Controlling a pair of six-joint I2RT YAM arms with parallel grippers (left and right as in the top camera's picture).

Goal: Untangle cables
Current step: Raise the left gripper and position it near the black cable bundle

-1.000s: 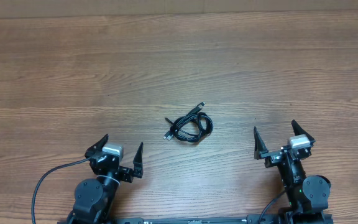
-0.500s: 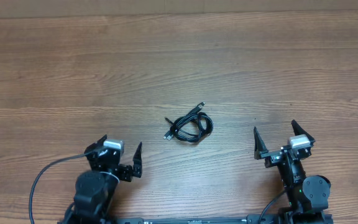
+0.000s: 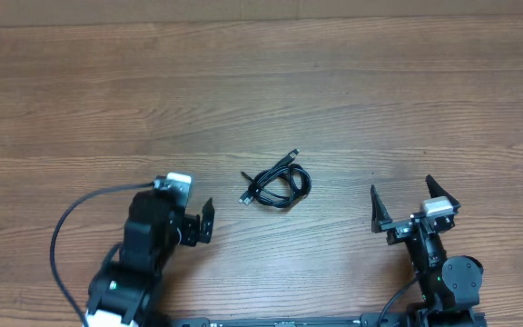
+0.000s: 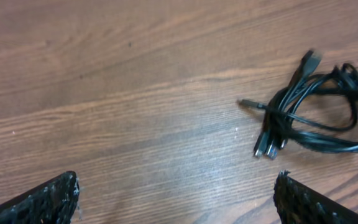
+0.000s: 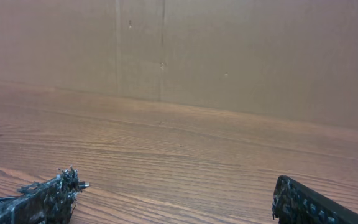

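**Cable bundle lay between two open grippers**

Off to the left, a thick black wire (image 3: 57, 243) looped out from the left arm (image 3: 143, 250) across the wooden table (image 3: 334, 91). That arm reached forward over the boards and angled toward the middle. The left gripper (image 4: 178, 179) had its jaws spread wide apart with nothing between them. From its own wrist camera I could see the two dark, rough-textured fingertips (image 4: 61, 193) at the bottom corners, with bare wood grain in the gap.

Just up and to the right of that gripper, near the middle of the table, lay the cables (image 3: 278, 184). They were a small knot of thin black cords wound into a loose loop, flat on the wood and touching neither gripper. In the left wrist view the bundle (image 4: 316, 121) sat ahead of the right-hand fingertip. A couple of small plugs (image 4: 267, 148) pointed down at its left side, and another connector (image 4: 309, 59) stuck up at the top.

Further right, well apart from the bundle, the right gripper (image 3: 401, 186) sat close to the table's near edge. Its jaws were likewise wide open and empty, and it faced a plain brown wall (image 5: 241, 56) beyond the table.
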